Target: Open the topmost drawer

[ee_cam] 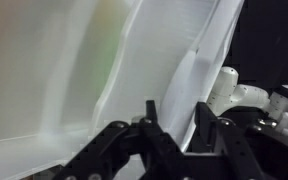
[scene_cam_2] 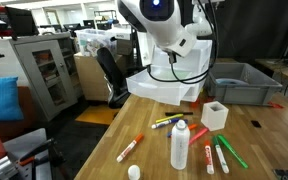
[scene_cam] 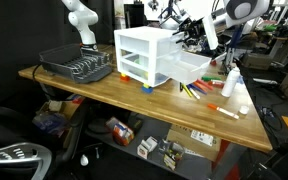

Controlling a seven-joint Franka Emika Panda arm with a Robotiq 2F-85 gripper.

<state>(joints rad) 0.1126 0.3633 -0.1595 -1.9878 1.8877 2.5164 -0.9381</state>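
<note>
The white-framed drawer unit (scene_cam: 142,52) stands on the wooden table (scene_cam: 104,92). A translucent-white drawer (scene_cam: 189,68) is pulled out of it toward the arm. I cannot tell for sure from this view which level it belongs to. My gripper (scene_cam: 198,46) hangs above that drawer, at the front of the top one. In the wrist view my two black fingers (ee_cam: 176,118) straddle a translucent white plastic wall (ee_cam: 174,80) and sit close against it. In an exterior view the arm (scene_cam_2: 164,30) hides most of the unit (scene_cam_2: 164,92) and the gripper.
A dark dish rack (scene_cam: 74,68) stands beside the unit; a grey bin (scene_cam_2: 239,80) stands on another side of the unit. Markers (scene_cam: 199,90) (scene_cam_2: 129,148), a white bottle (scene_cam: 230,85) (scene_cam_2: 180,145) and a white cube (scene_cam_2: 215,115) lie near the table's end. A second white arm (scene_cam: 81,20) stands behind.
</note>
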